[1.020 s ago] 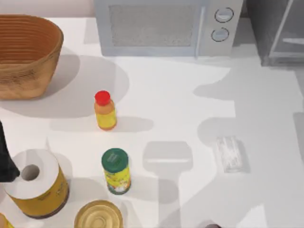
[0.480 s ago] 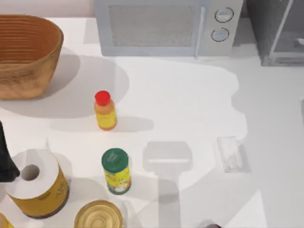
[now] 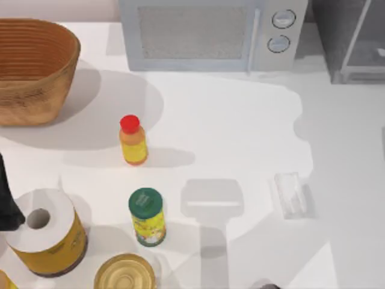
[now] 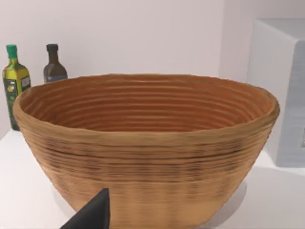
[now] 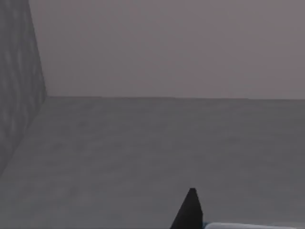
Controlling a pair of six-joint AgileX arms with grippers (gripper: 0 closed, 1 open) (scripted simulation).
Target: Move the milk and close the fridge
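Two arms are at this table, and neither gripper shows enough to tell whether it grasps something or is released. At the top right corner of the table stands the fridge (image 3: pixel 348 37), a grey cabinet with its flat door panel seen as a pale slanted line. The right gripper (image 5: pixel 189 211) appears as one dark tip in its wrist view, in front of a grey floor and grey walls that meet in a corner. Just beside this tip, at the lower edge, lies a thin pale blue-white strip (image 5: pixel 252 225); it may be the milk, but I cannot tell this for sure. The left gripper (image 4: pixel 95 214) is close in front of the woven basket (image 3: pixel 30 69), which stands at the far left of the table, and behind the basket a yellow-green bottle and a dark one (image 4: pixel 16 76) stand near the wall. The microwave (image 3: pixel 204 33) is between the basket and the fridge. Near the middle stands the red-capped orange bottle (image 3: pixel 133 140), upright, and nearer to the front the green-lidded yellow jar (image 3: pixel 147 217). A small clear block (image 3: pixel 293 194) lies on the right side of the table (image 3: pixel 228 120).
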